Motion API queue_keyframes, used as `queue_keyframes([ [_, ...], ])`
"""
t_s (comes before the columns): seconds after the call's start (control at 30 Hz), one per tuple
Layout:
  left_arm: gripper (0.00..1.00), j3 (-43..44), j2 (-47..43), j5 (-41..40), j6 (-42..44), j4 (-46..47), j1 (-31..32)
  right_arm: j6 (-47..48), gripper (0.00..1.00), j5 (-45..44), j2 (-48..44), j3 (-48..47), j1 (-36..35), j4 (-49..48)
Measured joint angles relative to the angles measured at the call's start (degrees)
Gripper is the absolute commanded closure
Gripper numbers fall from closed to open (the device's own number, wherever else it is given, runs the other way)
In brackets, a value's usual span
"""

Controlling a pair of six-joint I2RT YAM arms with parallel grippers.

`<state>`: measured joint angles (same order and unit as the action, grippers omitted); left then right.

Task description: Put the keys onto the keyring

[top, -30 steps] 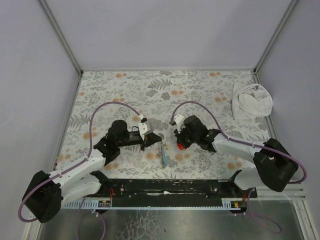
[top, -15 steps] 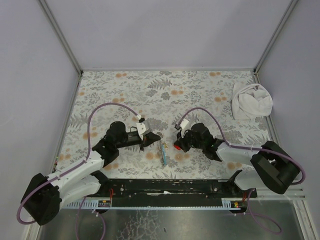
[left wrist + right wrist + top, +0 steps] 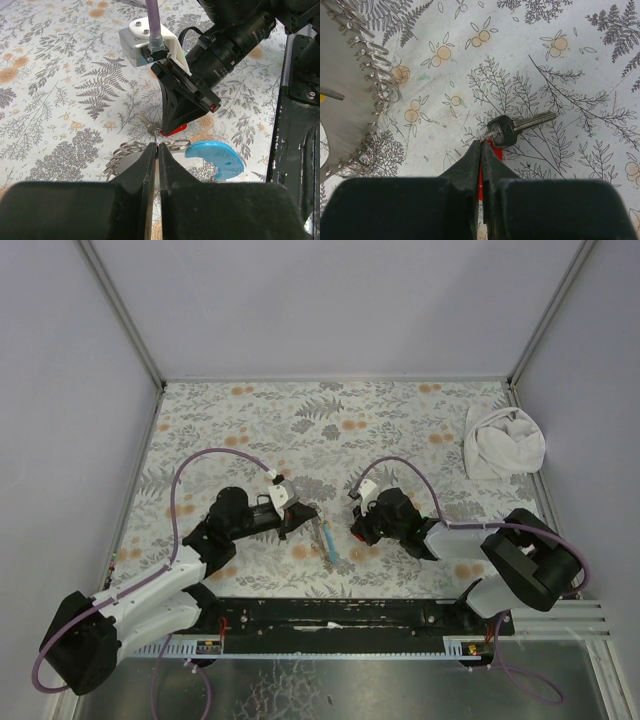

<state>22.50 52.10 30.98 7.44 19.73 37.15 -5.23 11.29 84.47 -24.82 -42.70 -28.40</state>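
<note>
The right hand (image 3: 481,145) is at the small ring of the black-headed key (image 3: 176,131), the left hand (image 3: 156,146) pinches the wire-looped keyring (image 3: 215,156) (jaws tight).

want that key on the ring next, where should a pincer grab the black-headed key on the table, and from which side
Grip the black-headed key by its head, coming straight down from above, fingers closing across the head's width. It lies flat on the table with its thin blade stretched out flat too, so the thicker head likely offers the best purchase.
</note>
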Motion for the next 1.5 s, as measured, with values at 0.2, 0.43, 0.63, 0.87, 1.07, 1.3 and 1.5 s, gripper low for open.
queue_keyframes([
  [0.2,1.0,-0.5,-0.4,-1.3,-0.2,0.3,0.0,-0.7,0.83,-1.4,-1.3,-0.2,0.0,2.5],
  [0.43,1.0,-0.9,-1.0,-2.0,-0.4,0.7,0.0,-2.3,0.58,-4.5,-6.1,-3.6,0.0,15.4],
  [0.63,1.0,-1.2,-1.6,-3.2,-0.7,1.2,0.0,-5.2,0.53,-6.7,-7.0,-11.9,0.0,27.0],
  [0.87,1.0,-1.2,-1.7,-4.2,-1.0,1.3,0.0,-8.4,0.53,-10.5,-3.5,-20.5,-0.1,39.3],
  [1.07,1.0,-1.2,-1.7,-4.3,-1.2,1.3,0.0,-9.3,0.58,-10.5,2.0,-24.9,0.0,46.0],
  [1.3,1.0,-1.2,-1.7,-4.3,-1.2,1.3,0.0,-10.3,0.64,-5.7,4.4,-25.6,2.4,46.0],
  [1.5,1.0,-1.2,-1.7,-4.3,-1.2,1.3,0.0,-11.0,0.69,-3.1,4.9,-25.5,4.3,44.9],
])
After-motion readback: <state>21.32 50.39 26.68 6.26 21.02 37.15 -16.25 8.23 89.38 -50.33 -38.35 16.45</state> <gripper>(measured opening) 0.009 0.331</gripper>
